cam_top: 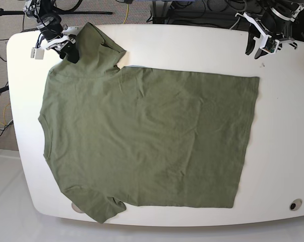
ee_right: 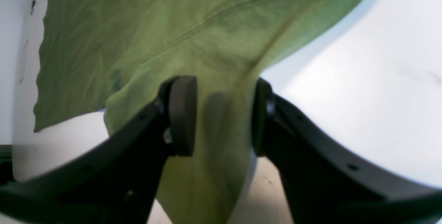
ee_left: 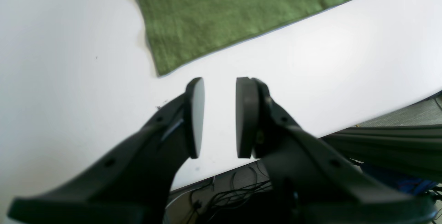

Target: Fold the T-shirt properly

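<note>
The plain olive-green short-sleeved cotton T-shirt (cam_top: 146,136) lies spread flat on the white rounded-corner bench (cam_top: 288,126), taking up most of its top. In the base view its hem runs down the right side, its neck end faces left, and one sleeve reaches toward the upper left corner while the other lies at the lower left edge of the bench.

My right hand (ee_right: 221,117) is over that upper left sleeve. Its two round black pads (ee_right: 181,113) stand parted to a middling width, and a raised ridge of the sleeve cloth passes between them. I cannot tell whether the pads press on the cloth; a gap shows on the left side of the fold, so I would not call it a grip.

My left hand (ee_left: 220,117) hangs above bare bench near the upper right corner in the base view, just beside the shirt's hem corner and apart from it. Its pads (ee_left: 197,117) face each other with a narrow open gap, nothing between them.

Beyond the bench edge, a tangle of dark cables (ee_left: 228,196) lies on the floor. There are no containers in any view.
</note>
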